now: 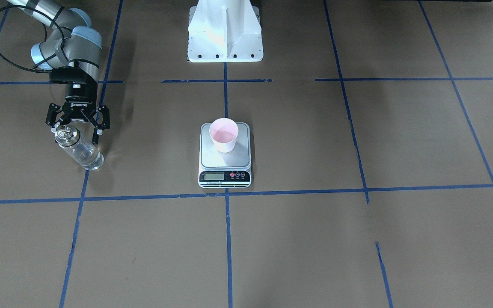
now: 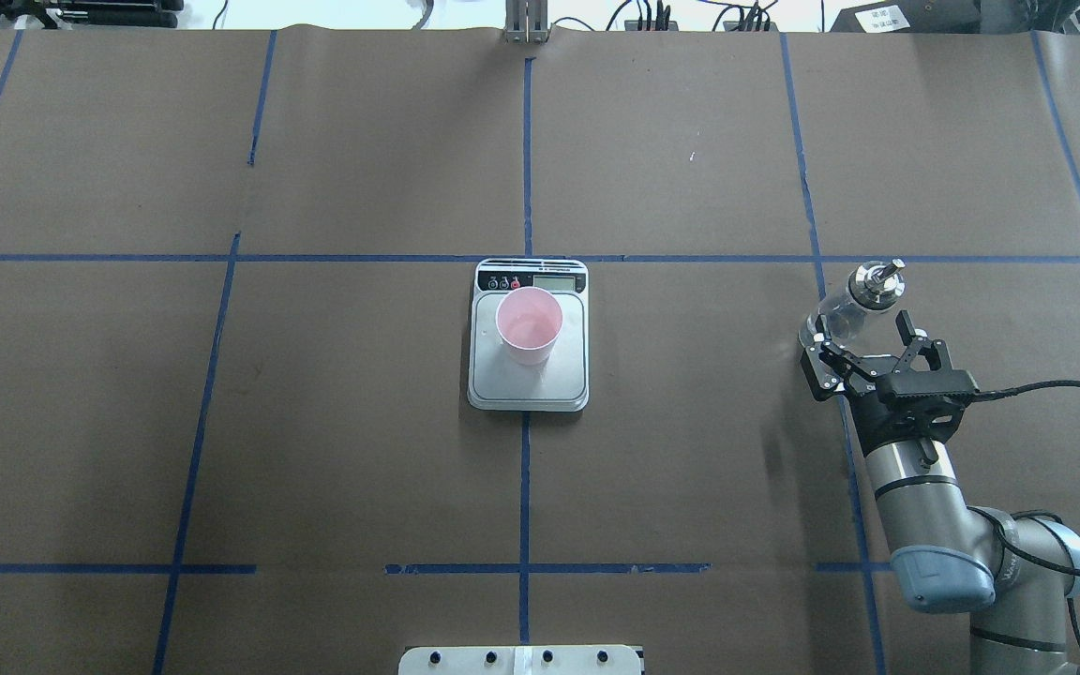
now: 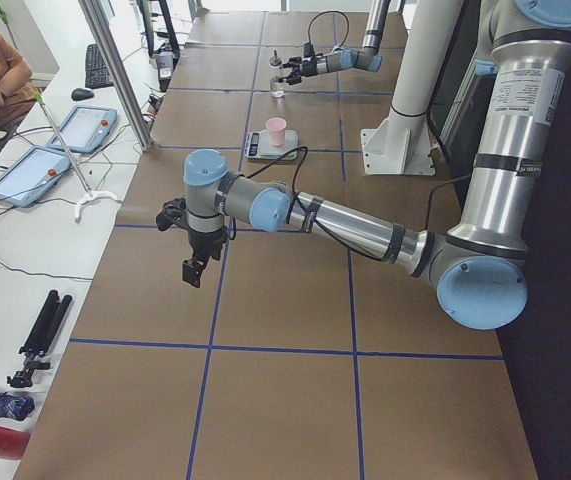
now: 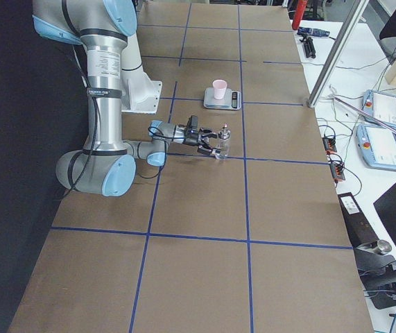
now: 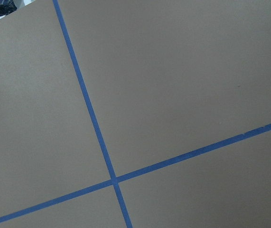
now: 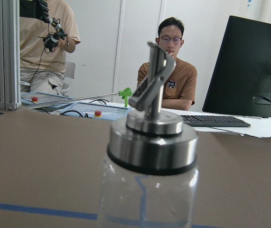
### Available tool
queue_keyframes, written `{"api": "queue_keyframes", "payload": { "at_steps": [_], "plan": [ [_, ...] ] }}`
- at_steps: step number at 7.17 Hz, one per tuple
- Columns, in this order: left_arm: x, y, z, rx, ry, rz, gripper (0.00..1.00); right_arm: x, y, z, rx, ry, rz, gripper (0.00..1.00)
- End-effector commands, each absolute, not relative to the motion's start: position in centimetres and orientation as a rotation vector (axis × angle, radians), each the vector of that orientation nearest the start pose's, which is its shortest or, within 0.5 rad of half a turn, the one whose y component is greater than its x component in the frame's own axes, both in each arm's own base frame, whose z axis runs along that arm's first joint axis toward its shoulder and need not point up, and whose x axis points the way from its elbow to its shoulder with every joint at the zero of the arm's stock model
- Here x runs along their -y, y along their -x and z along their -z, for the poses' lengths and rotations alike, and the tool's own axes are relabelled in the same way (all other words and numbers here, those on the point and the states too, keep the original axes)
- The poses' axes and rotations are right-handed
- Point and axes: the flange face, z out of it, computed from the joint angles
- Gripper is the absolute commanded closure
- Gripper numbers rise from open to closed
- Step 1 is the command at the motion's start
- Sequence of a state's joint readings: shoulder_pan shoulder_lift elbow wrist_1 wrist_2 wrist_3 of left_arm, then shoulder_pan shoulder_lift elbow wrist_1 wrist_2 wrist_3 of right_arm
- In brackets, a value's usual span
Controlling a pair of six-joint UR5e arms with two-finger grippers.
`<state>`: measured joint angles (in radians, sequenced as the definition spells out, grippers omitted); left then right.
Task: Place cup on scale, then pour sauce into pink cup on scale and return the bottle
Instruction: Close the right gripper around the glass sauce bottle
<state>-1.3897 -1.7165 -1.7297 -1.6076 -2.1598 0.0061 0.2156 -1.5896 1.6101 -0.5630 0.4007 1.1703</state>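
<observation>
Right pincer (image 2: 857,328) (spread wide) seemingly straddles the bottle (image 2: 854,298).

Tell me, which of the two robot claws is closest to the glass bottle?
The right gripper: it is open, right beside the bottle. The left gripper hangs over the table at the opposite end, far from the bottle.
</observation>
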Motion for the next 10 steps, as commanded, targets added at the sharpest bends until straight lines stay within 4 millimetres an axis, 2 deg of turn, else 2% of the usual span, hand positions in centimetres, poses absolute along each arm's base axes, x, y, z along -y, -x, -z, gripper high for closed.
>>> {"api": "queue_keyframes", "payload": {
  "at_steps": [1, 3, 5, 9, 10],
  "plan": [
    [56.3, -2.4, -51.1, -0.610, -0.279, -0.280, 0.00, 32.7, 41.3, -51.3, 0.536, -1.270, -0.453, 0.00],
    [56.3, -2.4, -51.1, -0.610, -0.279, -0.280, 0.00, 33.4, 43.0, -50.9, 0.540, -1.271, -0.462, 0.00],
    [56.2, -2.4, -51.0, -0.611, -0.280, -0.279, 0.00, 34.2, 42.6, -51.0, 0.541, -1.258, -0.464, 0.00],
    [56.2, -2.3, -50.7, -0.611, -0.285, -0.280, 0.00, 34.3, 42.6, -51.0, 0.543, -1.257, -0.467, 0.00],
    [56.3, -2.4, -50.7, -0.611, -0.285, -0.280, 0.00, 34.4, 42.5, -51.0, 0.545, -1.256, -0.470, 0.04]
  ]
}}
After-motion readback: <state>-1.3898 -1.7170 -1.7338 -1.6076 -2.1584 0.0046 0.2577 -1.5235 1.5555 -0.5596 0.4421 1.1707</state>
